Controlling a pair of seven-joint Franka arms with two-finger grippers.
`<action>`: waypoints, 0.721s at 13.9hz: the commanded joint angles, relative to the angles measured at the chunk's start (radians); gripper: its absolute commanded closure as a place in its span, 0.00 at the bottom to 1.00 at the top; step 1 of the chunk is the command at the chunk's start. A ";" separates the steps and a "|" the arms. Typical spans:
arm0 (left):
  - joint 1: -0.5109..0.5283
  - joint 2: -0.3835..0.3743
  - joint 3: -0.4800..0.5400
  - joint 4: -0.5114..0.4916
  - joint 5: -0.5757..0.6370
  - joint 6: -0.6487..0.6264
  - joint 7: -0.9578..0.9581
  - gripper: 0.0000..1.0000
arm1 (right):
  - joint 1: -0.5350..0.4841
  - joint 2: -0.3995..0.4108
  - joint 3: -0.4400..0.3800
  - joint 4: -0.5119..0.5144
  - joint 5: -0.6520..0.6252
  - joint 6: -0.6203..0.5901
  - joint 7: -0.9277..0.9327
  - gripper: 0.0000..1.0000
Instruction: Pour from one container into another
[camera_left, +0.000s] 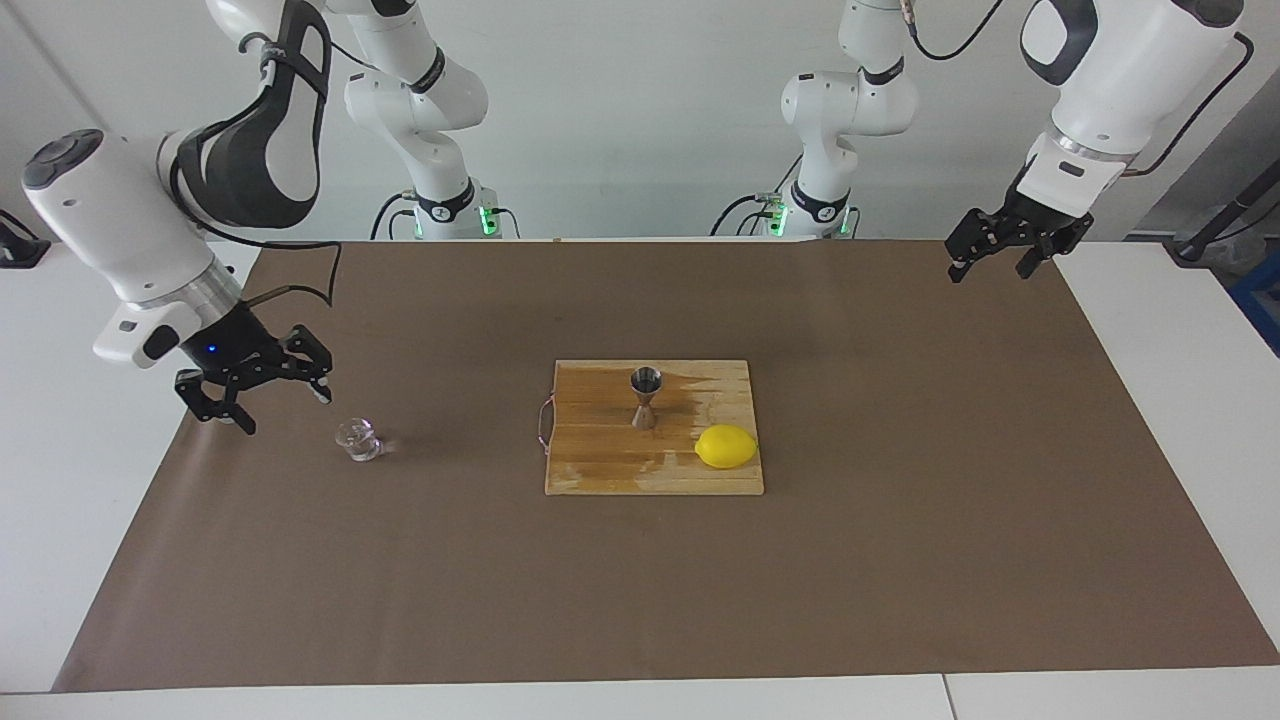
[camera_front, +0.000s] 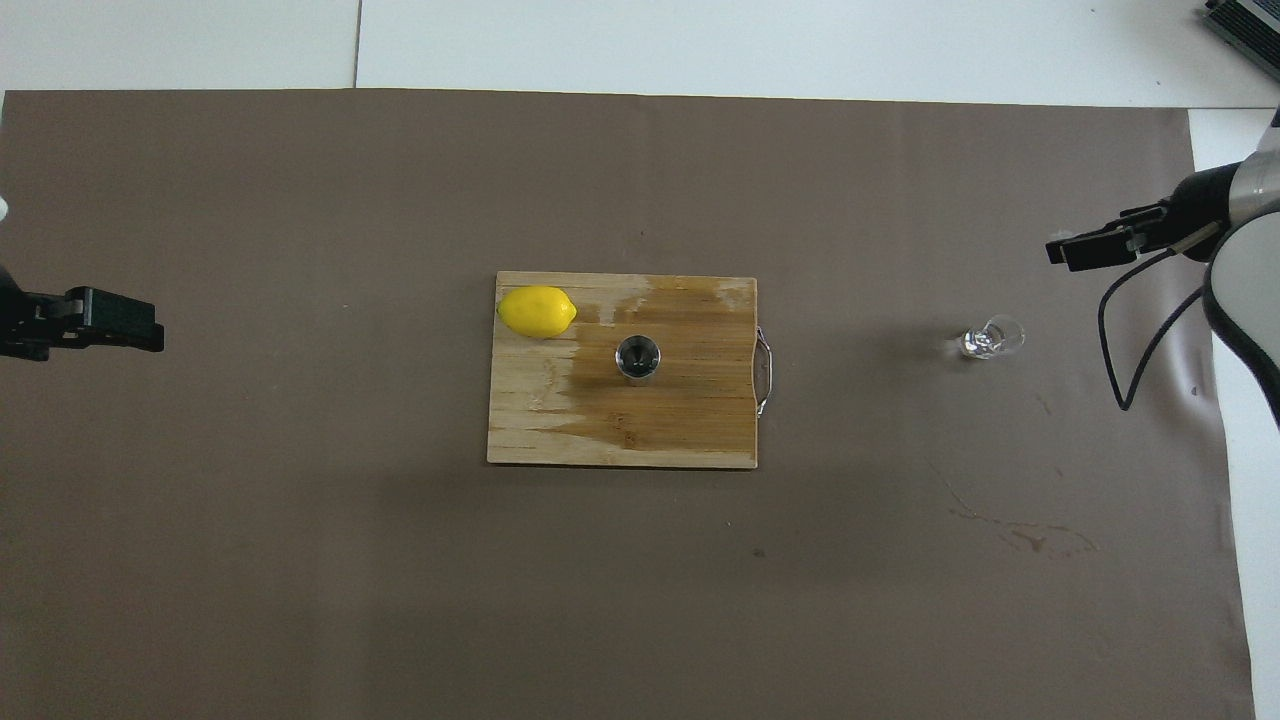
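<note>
glass cup (camera_left: 357, 439): upright on the worktop (camera_left: 900, 560), near the right arm's edge
jigger (camera_left: 645, 397): upright on the cutting board (camera_left: 600, 470), mid-worktop, beside a lemon (camera_left: 726, 446)
right end effector (camera_left: 255, 392): fingers apart, empty, near the cup
left end effector (camera_left: 1000, 256): fingers apart, waiting over its corner

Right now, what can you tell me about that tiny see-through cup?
The glass cup is small, squat and clear, with faceted sides that glint. It stands upright with its mouth up on the brown mat, by itself toward the right arm's end of the table, well away from the cutting board. Whether anything is inside cannot be told. Nothing touches it; the right gripper hangs beside it, jaws open.
</note>
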 joint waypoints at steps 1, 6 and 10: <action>0.001 -0.025 -0.003 -0.027 0.021 -0.005 -0.013 0.00 | -0.008 -0.019 0.028 0.033 -0.140 -0.027 0.223 0.00; 0.001 -0.025 -0.003 -0.027 0.021 -0.005 -0.013 0.00 | -0.008 -0.065 0.035 0.175 -0.227 -0.232 0.389 0.00; -0.005 -0.025 -0.004 -0.027 0.021 -0.005 -0.012 0.00 | -0.008 -0.164 0.047 0.196 -0.227 -0.421 0.538 0.00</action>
